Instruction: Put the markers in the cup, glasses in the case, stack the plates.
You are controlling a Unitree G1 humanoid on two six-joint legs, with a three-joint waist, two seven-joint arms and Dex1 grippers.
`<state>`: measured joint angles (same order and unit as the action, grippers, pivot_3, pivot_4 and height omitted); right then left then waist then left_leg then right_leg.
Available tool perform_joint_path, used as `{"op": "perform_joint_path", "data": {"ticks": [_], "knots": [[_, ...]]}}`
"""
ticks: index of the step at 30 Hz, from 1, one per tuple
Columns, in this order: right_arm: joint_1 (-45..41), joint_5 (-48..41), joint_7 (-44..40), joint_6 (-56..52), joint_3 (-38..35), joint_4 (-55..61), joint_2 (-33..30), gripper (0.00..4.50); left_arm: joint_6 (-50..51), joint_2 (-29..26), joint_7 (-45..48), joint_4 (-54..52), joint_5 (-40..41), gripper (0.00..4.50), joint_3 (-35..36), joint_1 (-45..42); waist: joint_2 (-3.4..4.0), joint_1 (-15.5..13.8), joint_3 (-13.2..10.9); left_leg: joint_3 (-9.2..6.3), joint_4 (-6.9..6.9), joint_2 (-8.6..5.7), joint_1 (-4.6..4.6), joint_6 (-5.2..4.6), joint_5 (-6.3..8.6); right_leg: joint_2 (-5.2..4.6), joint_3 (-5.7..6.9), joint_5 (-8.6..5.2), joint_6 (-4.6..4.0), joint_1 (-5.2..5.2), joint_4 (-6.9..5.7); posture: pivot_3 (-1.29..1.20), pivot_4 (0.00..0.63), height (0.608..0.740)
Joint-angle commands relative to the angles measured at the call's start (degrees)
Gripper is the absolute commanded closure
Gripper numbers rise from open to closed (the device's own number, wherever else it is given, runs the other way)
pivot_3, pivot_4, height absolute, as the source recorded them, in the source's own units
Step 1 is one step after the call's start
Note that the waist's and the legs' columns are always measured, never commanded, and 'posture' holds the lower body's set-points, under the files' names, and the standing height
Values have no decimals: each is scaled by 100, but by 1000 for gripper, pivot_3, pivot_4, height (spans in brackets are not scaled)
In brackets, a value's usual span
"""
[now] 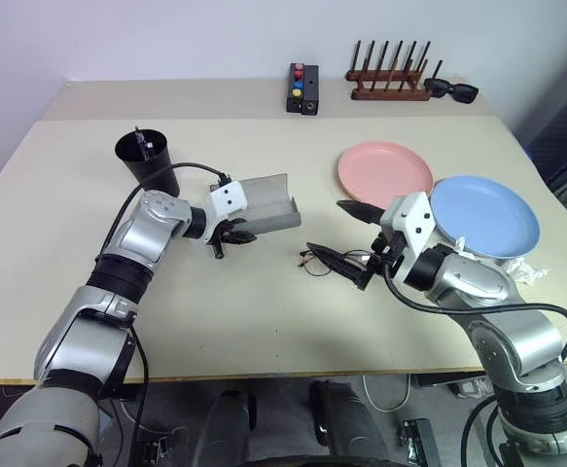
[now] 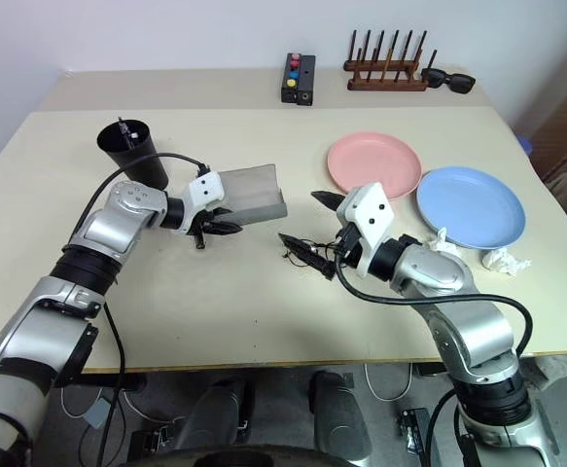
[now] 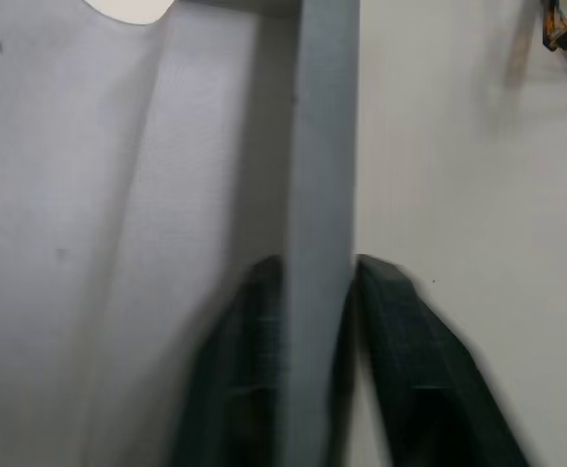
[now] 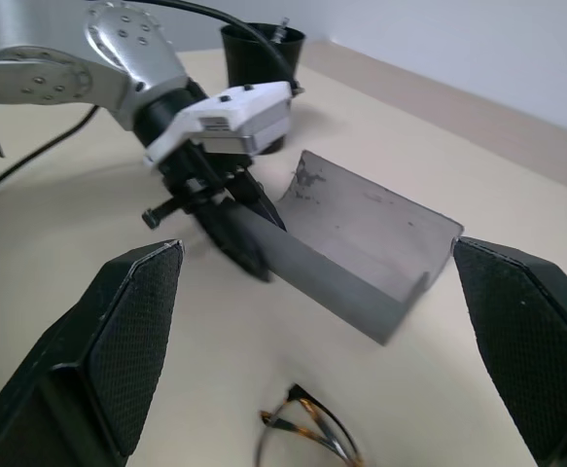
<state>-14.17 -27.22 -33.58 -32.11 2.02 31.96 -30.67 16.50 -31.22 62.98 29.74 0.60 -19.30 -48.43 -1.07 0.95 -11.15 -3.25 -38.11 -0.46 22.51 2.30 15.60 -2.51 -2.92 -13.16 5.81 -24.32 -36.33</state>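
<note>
On the table (image 1: 264,331), the left gripper (image 1: 232,236) is pinching the case (image 1: 268,206) wall; the right gripper (image 1: 349,243) is hanging wide open above the glasses (image 1: 327,261).

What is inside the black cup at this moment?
A thin dark marker tip stands above the rim of the black cup. The cup's wall covers everything lower, so whether a second marker is inside it cannot be seen.
</note>
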Motion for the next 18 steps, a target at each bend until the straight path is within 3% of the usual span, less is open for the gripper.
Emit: {"op": "perform_joint_path", "data": {"ticks": [1, 7, 12, 18], "knots": [[-81, 8, 3, 110, -5, 200, 45, 0, -84, -185, 130, -346, 25, 3350, 212, 48, 0, 2, 0, 0, 0, 0, 0, 0, 0, 0, 0, 0, 0, 0, 0, 0, 150, 735], [-155, 7, -50, 128, -9, 130, 44, 0, 139, -844, 759, -1390, 484, 3350, 571, 621, 1, 31, 0, -1, 3, 7, -1, 0, 0, 3, 0, 0, -1, -1, -1, 0, 150, 735], [-147, -4, -96, 150, -18, 107, 33, 0, 447, -1594, 1280, -2746, 968, 3350, 917, 1628, 1, 20, -1, 3, 3, 14, -1, 0, 0, -1, -1, -1, -2, -1, 2, 0, 150, 735], [-249, 13, -190, 212, 94, -30, 103, 0, 551, -1631, 874, -3033, 943, 3350, 1063, 2011, 1, -20, 0, 1, -6, 16, -2, 0, 0, -1, 1, -11, -20, 7, 3, 0, 150, 735]]}}
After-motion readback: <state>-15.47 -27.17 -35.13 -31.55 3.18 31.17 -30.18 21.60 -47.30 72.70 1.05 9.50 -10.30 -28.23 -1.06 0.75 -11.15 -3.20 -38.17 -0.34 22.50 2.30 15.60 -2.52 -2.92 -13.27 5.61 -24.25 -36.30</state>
